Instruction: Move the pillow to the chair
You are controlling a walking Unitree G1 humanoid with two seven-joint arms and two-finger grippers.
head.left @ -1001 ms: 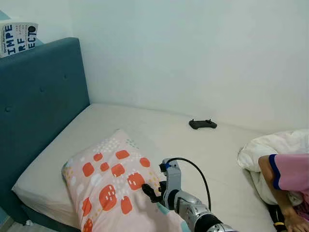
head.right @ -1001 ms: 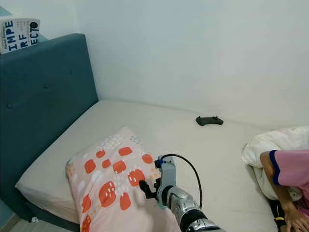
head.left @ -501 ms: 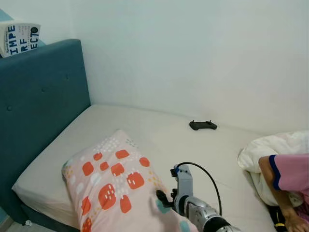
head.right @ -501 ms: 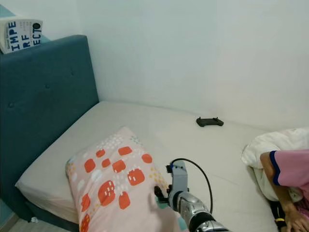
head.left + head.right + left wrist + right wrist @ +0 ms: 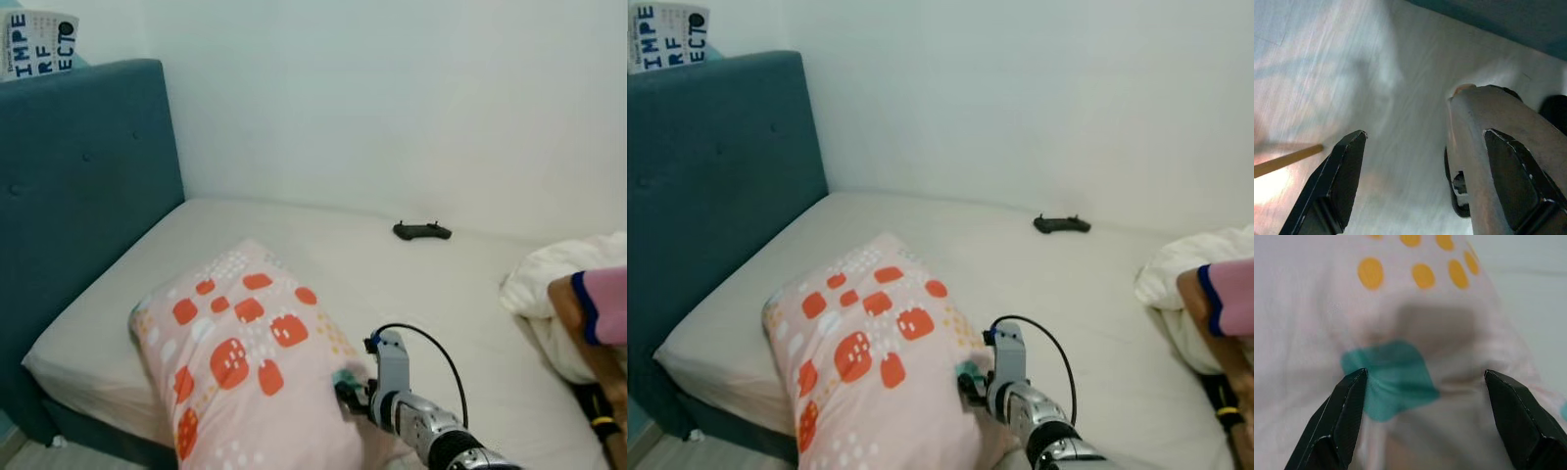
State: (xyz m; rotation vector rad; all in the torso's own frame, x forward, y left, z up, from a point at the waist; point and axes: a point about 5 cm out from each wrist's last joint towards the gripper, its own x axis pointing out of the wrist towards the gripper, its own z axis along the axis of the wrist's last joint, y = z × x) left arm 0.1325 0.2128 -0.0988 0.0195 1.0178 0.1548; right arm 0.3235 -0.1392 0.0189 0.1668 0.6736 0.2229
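The pink pillow (image 5: pixel 245 352) with orange and white patches lies on the bed's near left part. My right gripper (image 5: pixel 350 390) presses against its right edge, low in the eye views. In the right wrist view the gripper (image 5: pixel 1420 421) is open. Its black fingers (image 5: pixel 1347 416) stand wide apart, with pillow fabric (image 5: pixel 1415 333), a teal patch and yellow dots close between them. My left gripper (image 5: pixel 1427 183) is open over a pale blurred floor, beside a silver part of my body.
The beige mattress (image 5: pixel 323 245) runs back to a white wall, with a teal headboard (image 5: pixel 78 196) on the left and a book (image 5: pixel 37 41) on top of it. A black game controller (image 5: pixel 422 231) lies far back. A person's pink sleeve (image 5: pixel 602 304) and white blanket (image 5: pixel 554 269) are at the right.
My right gripper has slid from on top of the pillow rightward to its right edge. The camera has shifted a little, and the pillow now looks bunched higher.
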